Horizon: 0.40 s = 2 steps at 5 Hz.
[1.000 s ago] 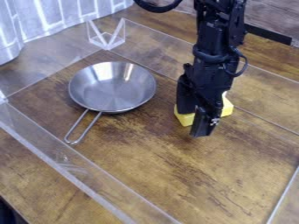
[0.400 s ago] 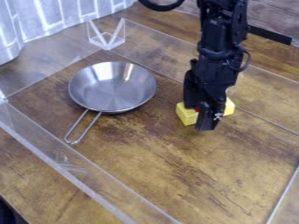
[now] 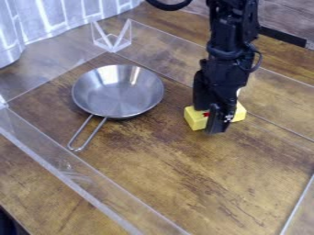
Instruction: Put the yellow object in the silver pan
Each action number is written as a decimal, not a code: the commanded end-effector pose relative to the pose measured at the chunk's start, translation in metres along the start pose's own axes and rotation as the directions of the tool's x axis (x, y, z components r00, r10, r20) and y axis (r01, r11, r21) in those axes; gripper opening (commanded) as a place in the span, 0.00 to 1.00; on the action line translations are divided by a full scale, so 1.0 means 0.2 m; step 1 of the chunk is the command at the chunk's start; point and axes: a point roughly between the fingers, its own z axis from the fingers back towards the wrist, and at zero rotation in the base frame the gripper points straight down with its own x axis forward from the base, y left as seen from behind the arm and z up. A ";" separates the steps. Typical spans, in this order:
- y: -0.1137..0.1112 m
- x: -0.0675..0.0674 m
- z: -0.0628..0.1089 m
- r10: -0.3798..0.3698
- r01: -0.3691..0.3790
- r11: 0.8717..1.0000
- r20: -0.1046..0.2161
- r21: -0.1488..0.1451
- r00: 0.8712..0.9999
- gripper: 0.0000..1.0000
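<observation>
Gripper (image 3: pixel 218 121): black, pointing straight down from the black arm (image 3: pixel 230 37), jaws spread wide and lowered over the yellow object (image 3: pixel 196 117); nothing is gripped yet. Whether the fingertips touch the tabletop cannot be told.

Camera view, change noted: against the picture of a second ago the gripper sits slightly further up and right in frame, more squarely over the block; since the picture just before this one, almost no shift. Jaws as wide as before. Judgement: alignment is about finished and the closing grasp comes next; the transfer itself is not yet begun.

Yellow object: small bright block on the wooden table (image 3: pixel 160 174), right of centre, partly hidden behind the gripper, its left end and a strip at the right showing.

Silver pan (image 3: pixel 117 90): round, shiny, empty, left of the block and well apart from it; wire-loop handle (image 3: pixel 84 134) points toward the lower left.

Edges and room: a clear plastic border (image 3: pixel 50 156) runs along the near left side, with a clear stand (image 3: pixel 112 35) at the back. Table between block and pan is bare, so a lift-and-carry leftward looks unobstructed.
</observation>
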 end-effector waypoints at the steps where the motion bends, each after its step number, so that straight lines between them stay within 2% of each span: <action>1: 0.07 0.00 0.05 0.026 -0.027 0.999 0.032 0.025 0.999 1.00; 2: 0.09 0.01 0.04 0.032 -0.033 0.999 0.035 0.029 0.999 1.00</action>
